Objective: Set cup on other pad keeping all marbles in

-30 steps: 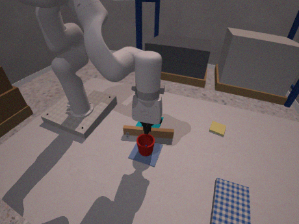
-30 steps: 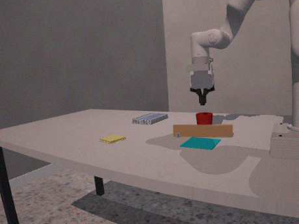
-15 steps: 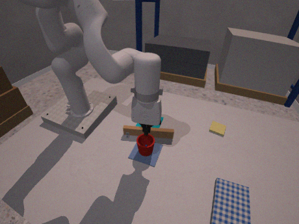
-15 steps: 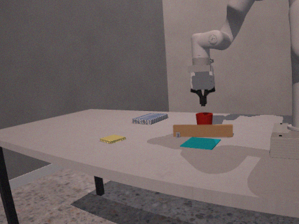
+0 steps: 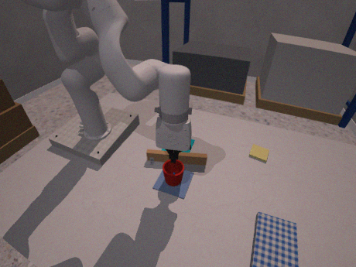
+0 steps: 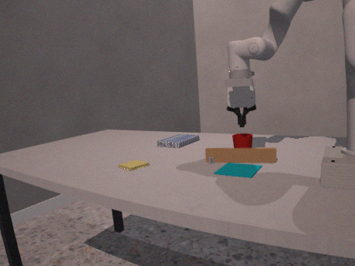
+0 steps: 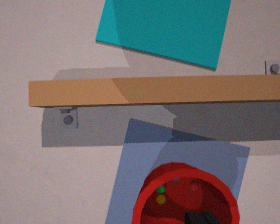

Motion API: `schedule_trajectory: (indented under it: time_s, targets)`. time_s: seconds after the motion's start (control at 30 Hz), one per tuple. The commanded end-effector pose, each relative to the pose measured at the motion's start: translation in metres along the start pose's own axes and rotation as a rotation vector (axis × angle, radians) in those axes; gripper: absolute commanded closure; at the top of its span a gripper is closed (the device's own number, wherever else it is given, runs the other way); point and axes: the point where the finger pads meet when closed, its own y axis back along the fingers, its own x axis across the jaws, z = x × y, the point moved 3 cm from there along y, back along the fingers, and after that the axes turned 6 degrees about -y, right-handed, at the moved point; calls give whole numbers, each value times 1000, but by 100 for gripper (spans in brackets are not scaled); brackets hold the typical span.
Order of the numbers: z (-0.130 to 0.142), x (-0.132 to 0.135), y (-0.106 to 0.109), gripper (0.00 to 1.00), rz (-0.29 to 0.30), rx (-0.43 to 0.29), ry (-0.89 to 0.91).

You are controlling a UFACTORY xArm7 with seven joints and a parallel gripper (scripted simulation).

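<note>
A red cup stands upright on a blue-grey pad; it also shows in the exterior view and in the wrist view, with small marbles inside. My gripper hangs a little above the cup's rim, fingers shut on nothing; its fingertips show at the bottom edge of the wrist view. A wooden rail lies across the table between the blue-grey pad and a teal pad, which also shows in the wrist view.
A yellow sponge lies to the right and a blue checked cloth at the front right. The arm's base plate sits to the left. Boxes stand beyond the table.
</note>
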Motion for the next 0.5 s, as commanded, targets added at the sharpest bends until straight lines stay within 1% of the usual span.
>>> schedule_trajectory:
  time_s: [0.0,0.47]
  targets:
    - [1,1,0,100,4,-1,12]
    - [3,0,-2,100,3,-3,36]
